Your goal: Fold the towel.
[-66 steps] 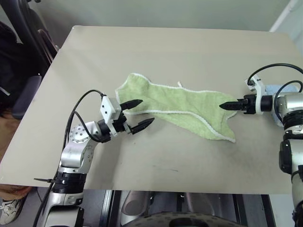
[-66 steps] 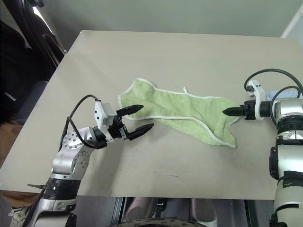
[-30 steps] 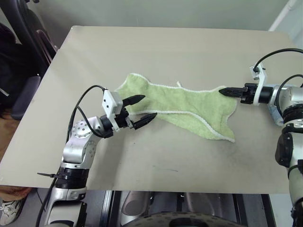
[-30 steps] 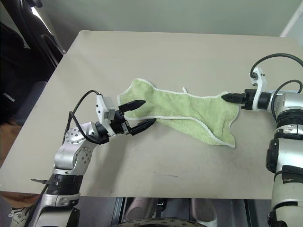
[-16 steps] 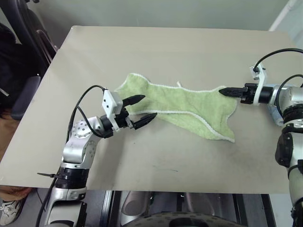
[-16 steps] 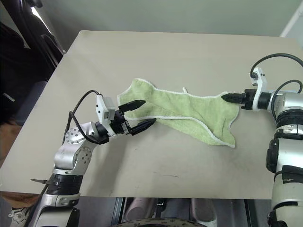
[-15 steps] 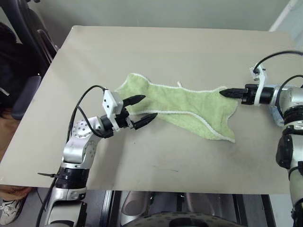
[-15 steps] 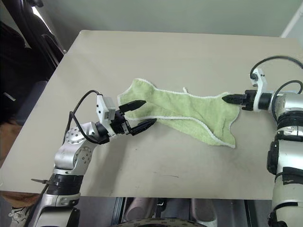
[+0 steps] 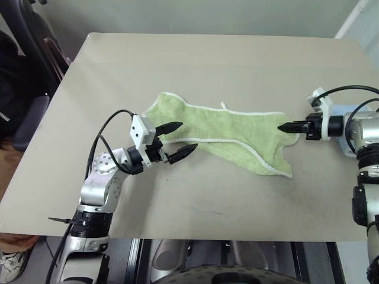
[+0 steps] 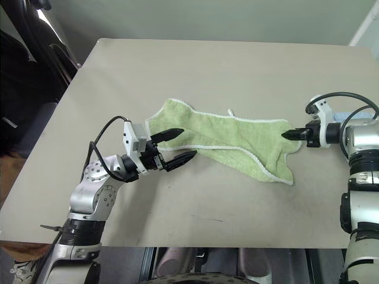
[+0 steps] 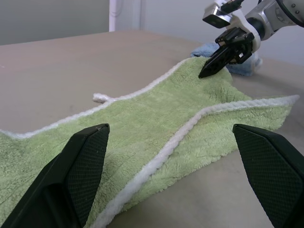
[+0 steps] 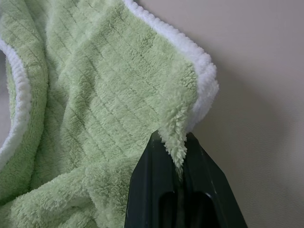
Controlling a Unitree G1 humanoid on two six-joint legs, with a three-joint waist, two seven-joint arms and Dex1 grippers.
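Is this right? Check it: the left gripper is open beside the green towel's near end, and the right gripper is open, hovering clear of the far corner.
One thing is wrong. The right gripper is shut on the towel, pinching its corner, as the right wrist view shows. The left gripper is indeed open at the towel's other end.

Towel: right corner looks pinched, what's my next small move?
Probably close the left hand on the towel edge: its fingers are open astride that end, while the right hand is already shut on its corner.
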